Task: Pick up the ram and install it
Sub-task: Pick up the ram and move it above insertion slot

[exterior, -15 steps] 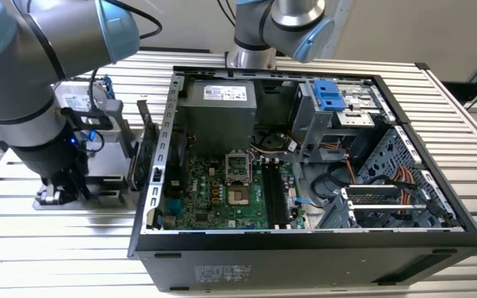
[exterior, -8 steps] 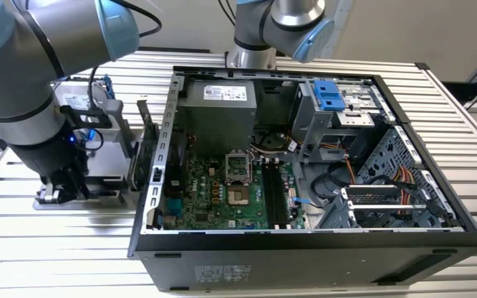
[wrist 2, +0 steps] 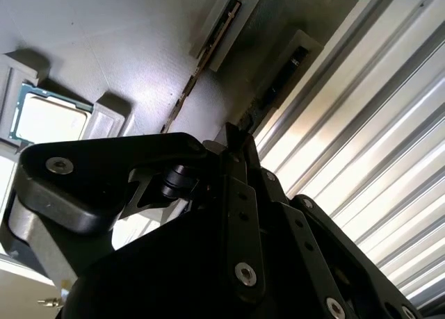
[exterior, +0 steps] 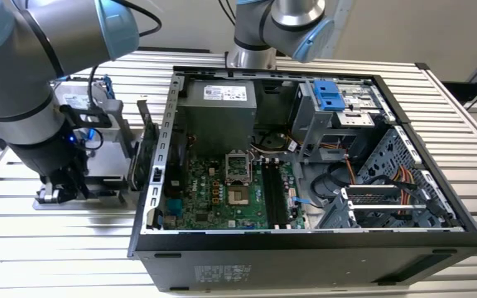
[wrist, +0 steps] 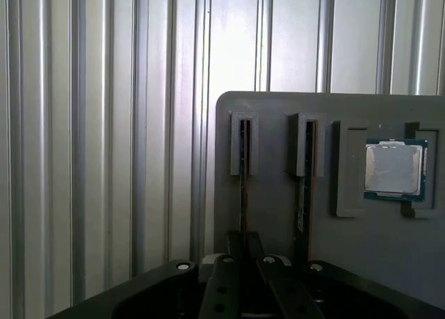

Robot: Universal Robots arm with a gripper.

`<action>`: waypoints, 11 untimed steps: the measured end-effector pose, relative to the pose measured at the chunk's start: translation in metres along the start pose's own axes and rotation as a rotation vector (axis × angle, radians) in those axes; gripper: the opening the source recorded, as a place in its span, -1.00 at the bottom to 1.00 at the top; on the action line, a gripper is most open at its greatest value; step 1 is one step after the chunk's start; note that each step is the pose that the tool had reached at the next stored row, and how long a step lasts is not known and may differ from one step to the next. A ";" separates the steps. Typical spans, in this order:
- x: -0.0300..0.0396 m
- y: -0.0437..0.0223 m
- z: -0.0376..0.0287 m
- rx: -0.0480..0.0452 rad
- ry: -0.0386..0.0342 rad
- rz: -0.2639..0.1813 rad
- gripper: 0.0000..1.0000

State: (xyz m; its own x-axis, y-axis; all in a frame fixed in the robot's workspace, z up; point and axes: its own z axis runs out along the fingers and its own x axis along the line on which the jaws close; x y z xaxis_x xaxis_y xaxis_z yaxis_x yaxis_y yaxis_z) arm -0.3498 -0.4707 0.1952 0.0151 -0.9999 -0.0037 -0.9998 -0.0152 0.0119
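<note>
bright even light, glare along the ribbed table [wrist 2: 389, 110], soft shadows

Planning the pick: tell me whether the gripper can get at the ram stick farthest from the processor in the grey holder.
Probably yes. In the first wrist view the gripper sits in line with that ram stick, which stands on edge in the grey holder, with nothing between them.

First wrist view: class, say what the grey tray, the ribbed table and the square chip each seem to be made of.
The grey tray: likely matte plastic; dull, even, moulded slots. The ribbed table: probably bare aluminium; bright streaked reflections along the slats. The square chip: metal lid on a green board, judging by its pale sheen and green rim.
</note>
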 end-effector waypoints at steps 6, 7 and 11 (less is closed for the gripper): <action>0.0000 0.0000 -0.0046 0.0001 0.0000 0.000 -1.00; 0.0000 0.0001 -0.0057 0.0000 0.0000 0.000 -1.00; 0.0000 0.0001 -0.0093 0.0002 -0.0001 0.000 -1.00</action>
State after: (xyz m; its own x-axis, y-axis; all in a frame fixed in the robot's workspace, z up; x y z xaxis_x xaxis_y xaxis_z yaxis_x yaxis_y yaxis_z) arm -0.3498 -0.4707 0.2045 0.0152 -0.9999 -0.0039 -0.9998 -0.0153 0.0118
